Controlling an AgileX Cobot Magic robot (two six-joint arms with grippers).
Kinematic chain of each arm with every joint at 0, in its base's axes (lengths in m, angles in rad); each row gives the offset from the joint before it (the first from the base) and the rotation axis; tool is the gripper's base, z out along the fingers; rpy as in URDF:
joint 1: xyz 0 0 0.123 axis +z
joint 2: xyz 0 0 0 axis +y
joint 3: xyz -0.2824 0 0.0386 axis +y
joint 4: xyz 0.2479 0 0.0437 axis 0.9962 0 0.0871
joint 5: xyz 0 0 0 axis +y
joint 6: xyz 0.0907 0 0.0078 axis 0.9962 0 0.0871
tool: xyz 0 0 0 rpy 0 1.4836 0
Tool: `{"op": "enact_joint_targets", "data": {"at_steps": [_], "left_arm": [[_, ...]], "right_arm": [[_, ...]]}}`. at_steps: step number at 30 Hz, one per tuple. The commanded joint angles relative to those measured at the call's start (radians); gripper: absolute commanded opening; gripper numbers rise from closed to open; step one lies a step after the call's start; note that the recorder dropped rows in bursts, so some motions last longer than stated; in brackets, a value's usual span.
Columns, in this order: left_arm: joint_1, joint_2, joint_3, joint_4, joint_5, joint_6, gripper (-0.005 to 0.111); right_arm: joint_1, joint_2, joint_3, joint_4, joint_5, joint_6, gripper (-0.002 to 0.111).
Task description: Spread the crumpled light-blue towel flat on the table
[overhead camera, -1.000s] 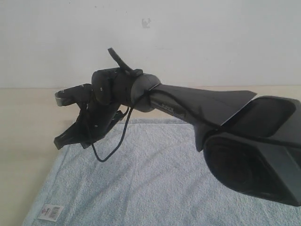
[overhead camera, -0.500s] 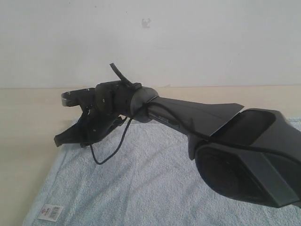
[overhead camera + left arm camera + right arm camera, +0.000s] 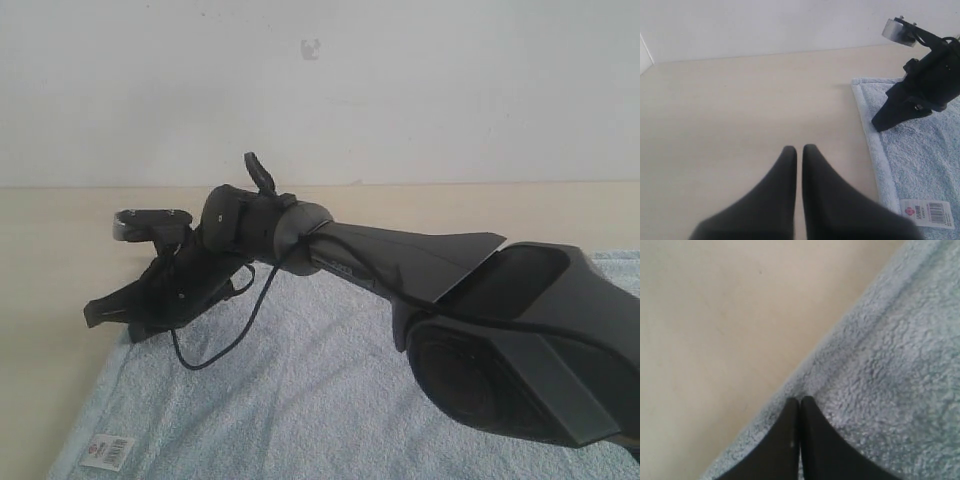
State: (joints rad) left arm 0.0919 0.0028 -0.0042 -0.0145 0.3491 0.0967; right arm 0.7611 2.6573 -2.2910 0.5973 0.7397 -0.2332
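The light-blue towel (image 3: 300,400) lies spread on the beige table (image 3: 60,260), its white label (image 3: 108,450) at the near left corner. My right arm reaches across to the left. Its gripper (image 3: 97,314) is shut and tilted down over the towel's far left corner. In the right wrist view its closed tips (image 3: 800,399) sit right at the towel's hemmed border (image 3: 840,365); no fabric shows between them. My left gripper (image 3: 799,148) is shut over bare table (image 3: 740,100), left of the towel's edge (image 3: 867,130). The left wrist view also shows the right gripper (image 3: 877,125) and the label (image 3: 927,212).
A white wall (image 3: 400,80) closes off the far side of the table. The bulky black body of my right arm (image 3: 520,360) covers the right part of the towel in the exterior view. Bare wood (image 3: 715,150) lies left of the towel.
My right gripper has swung further left and slightly lower, out over the towel's left edge. The arm's body has dropped a little. The towel itself looks unmoved.
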Motion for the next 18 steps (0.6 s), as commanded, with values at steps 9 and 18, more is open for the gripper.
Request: {"op": "enact_joint_targets", "data": {"at_steps": [9, 18], "left_arm": [[0.003, -0.003, 0.004, 0.001, -0.008, 0.002, 0.004], [0.003, -0.003, 0.004, 0.001, -0.008, 0.002, 0.004]], "right_arm": [[0.005, -0.065, -0.004, -0.27, -0.144, 0.171, 0.0], [-0.023, -0.003, -0.004, -0.645, -0.147, 0.543, 0.0]]}}
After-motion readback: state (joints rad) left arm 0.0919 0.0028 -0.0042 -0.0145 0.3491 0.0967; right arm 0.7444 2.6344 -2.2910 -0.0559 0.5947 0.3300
